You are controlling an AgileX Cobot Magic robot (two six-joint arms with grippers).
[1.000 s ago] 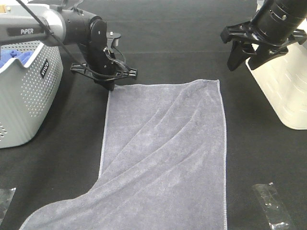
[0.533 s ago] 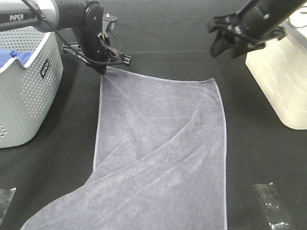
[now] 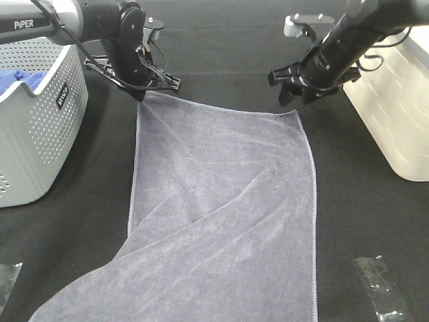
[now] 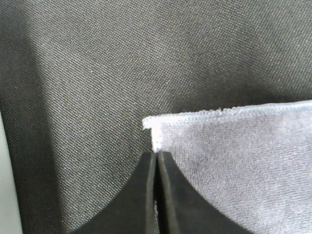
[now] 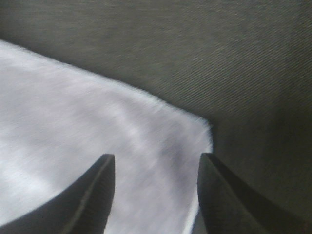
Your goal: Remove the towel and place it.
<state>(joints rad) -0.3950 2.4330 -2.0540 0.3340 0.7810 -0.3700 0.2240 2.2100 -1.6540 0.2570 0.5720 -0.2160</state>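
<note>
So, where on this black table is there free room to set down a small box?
Free: the strip between the grey basket and the towel; the patch between the towel and the cream bin; the far stretch beyond the towel's far hem. Crowded: the towel's far corners, where the left pincer grips and the right pincer hovers open.

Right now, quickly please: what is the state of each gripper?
Left gripper: closed on the towel, near one far corner.
Right gripper: open above the towel's other far corner, holding nothing.
</note>
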